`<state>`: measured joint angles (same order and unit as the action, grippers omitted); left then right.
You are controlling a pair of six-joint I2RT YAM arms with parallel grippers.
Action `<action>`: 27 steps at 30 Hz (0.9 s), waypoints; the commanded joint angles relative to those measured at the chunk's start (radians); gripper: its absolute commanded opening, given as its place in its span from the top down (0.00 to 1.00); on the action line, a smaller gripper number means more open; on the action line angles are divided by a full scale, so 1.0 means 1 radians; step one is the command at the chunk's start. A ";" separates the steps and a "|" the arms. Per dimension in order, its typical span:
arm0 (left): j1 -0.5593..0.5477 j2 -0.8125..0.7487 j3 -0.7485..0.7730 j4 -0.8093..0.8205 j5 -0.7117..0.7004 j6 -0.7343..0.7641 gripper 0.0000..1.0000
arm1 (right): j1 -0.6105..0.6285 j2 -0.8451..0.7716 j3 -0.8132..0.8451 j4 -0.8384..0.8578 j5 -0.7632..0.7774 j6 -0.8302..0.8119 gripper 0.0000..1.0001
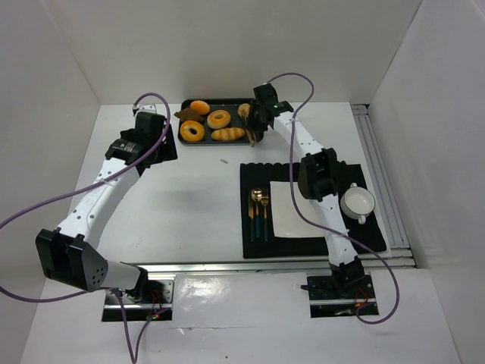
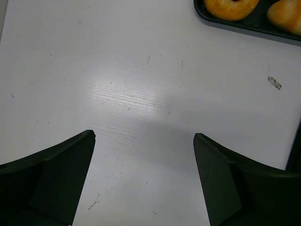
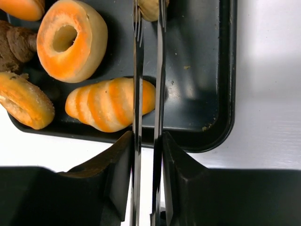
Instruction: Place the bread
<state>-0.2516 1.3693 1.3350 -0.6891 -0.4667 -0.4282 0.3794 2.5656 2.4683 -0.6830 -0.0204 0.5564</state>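
Note:
The bread (image 3: 149, 8), a small pale tan bun, is pinched between the tips of metal tongs (image 3: 137, 94) at the top edge of the right wrist view. It is over the right part of the black tray (image 3: 225, 94). My right gripper (image 3: 148, 136) is shut on the two tong arms, squeezing them close together. From above, the bread (image 1: 244, 111) shows just beyond my right gripper (image 1: 256, 127) at the tray's (image 1: 227, 101) right end. My left gripper (image 2: 143, 141) hangs open over bare white table with nothing between its fingers, left of the tray (image 2: 244, 28).
The tray also holds two ring doughnuts (image 1: 219, 119) (image 1: 192, 130), a ridged golden loaf (image 1: 228, 134), an orange bun (image 1: 200, 107) and a brown pastry (image 1: 186, 114). A black mat (image 1: 254, 250) carries a white plate (image 1: 292, 208), gold cutlery (image 1: 260, 212) and a white bowl (image 1: 358, 202).

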 commanded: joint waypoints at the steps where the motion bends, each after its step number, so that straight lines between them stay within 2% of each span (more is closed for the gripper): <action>1: 0.005 -0.012 -0.003 0.023 -0.009 -0.004 0.01 | -0.005 -0.050 0.020 0.073 0.019 -0.003 0.67; 9: 0.005 -0.012 -0.003 0.023 -0.018 -0.004 0.01 | 0.015 -0.181 -0.072 0.063 0.019 -0.021 0.69; 21: 0.005 -0.050 -0.013 0.023 0.002 -0.014 0.01 | 0.055 -0.518 -0.440 0.158 -0.013 -0.062 0.69; 24: 0.005 -0.050 -0.004 0.023 0.020 -0.014 0.01 | 0.055 -0.625 -0.532 0.149 -0.024 -0.075 0.69; 27: 0.005 -0.059 0.007 0.013 0.029 -0.023 0.01 | 0.055 -0.787 -0.699 0.126 -0.012 -0.099 0.69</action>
<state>-0.2516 1.3476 1.3277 -0.6880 -0.4564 -0.4278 0.4358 1.9270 1.8561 -0.5735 -0.0326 0.4908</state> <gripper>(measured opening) 0.990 0.334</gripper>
